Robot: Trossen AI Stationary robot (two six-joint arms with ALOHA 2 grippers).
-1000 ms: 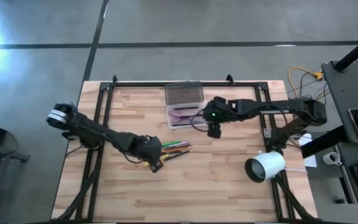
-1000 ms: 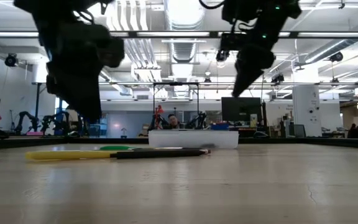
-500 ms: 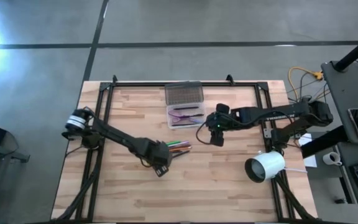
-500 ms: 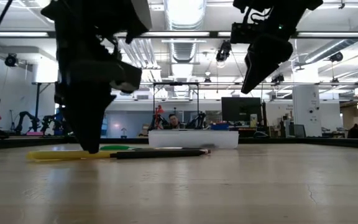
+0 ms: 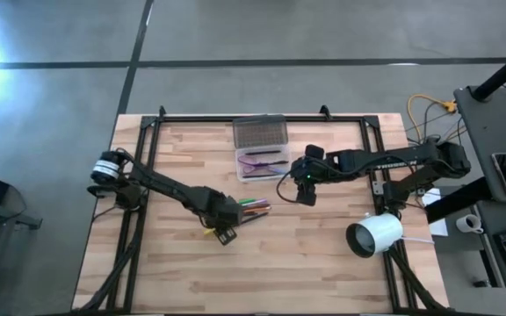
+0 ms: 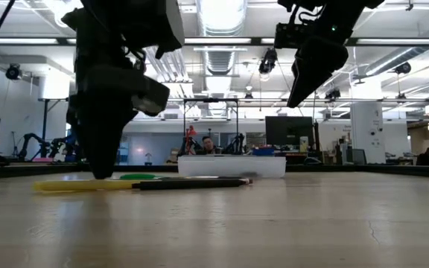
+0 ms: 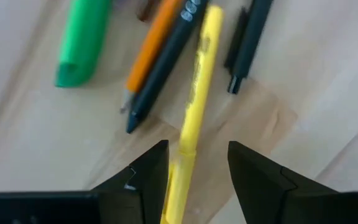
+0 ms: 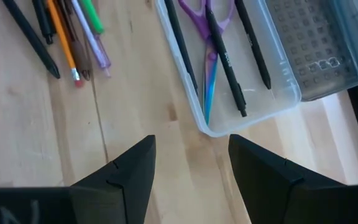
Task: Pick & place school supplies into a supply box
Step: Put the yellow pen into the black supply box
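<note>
A: Pens and pencils (image 5: 251,209) lie loose in a bunch mid-bench, just short of the supply box (image 5: 262,163). Left side first?

B: Left gripper (image 7: 194,165) is low over the bunch's near end, fingers spread, the yellow pen (image 7: 194,106) running straight up the gap between them. Not pinched; my guess is the jaws straddle it so they can close across its barrel.

A: Neighbours?

B: Green marker (image 7: 81,40), orange pencil (image 7: 151,46) and two black pens fan out beside it, close enough to get nudged.

A: The box?

B: Sits toward the bench's far edge, centre, grey lid (image 5: 260,132) folded back so the clear tray is open from above. Purple scissors (image 8: 209,28) and some dark pens already lie lengthwise inside.

A: Right side?

B: Right gripper (image 5: 305,191) hangs above the bench just right of the box, fingers apart, nothing in them. White cylinder (image 5: 374,235) sits at the right edge, not involved.
</note>
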